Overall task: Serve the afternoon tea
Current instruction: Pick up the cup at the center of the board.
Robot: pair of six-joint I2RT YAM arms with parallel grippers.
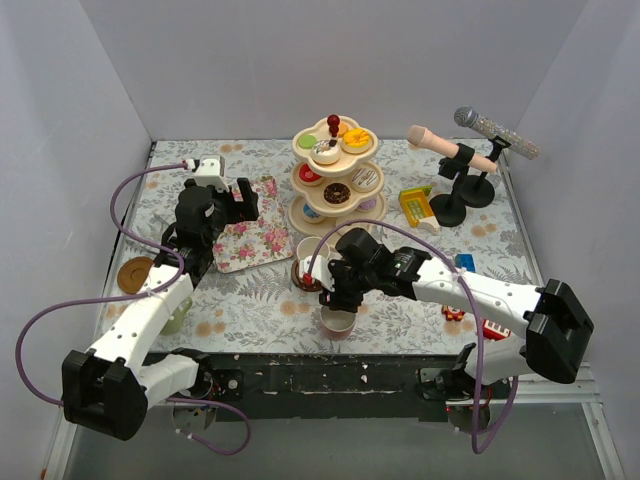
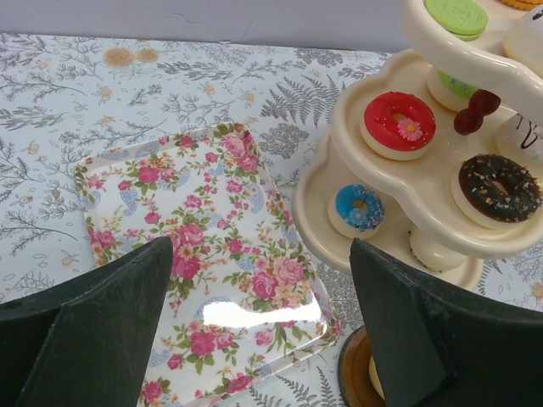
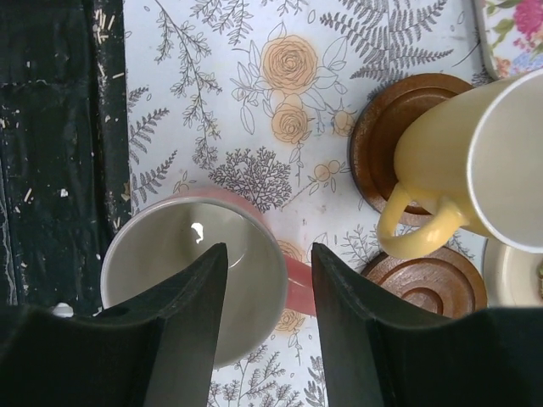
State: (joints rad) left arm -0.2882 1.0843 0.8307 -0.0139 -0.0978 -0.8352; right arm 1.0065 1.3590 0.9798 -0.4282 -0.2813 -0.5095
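My right gripper [image 3: 270,254], half open, straddles the rim of the pink cup [image 3: 161,246] at the front edge of the table [image 3: 254,127]; closing off-centre may tip it. My left gripper [image 2: 259,254] hangs wide above the tray [image 2: 170,186].

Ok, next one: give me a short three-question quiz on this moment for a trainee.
1. True or false: the yellow cup stands on a saucer.
2. The left gripper, jaws open, hangs over: A) the flowered tray B) a microphone C) a toy block
3. Which colour of cup is the right gripper poised over?
Key: 1 true; 2 A; 3 the pink cup.
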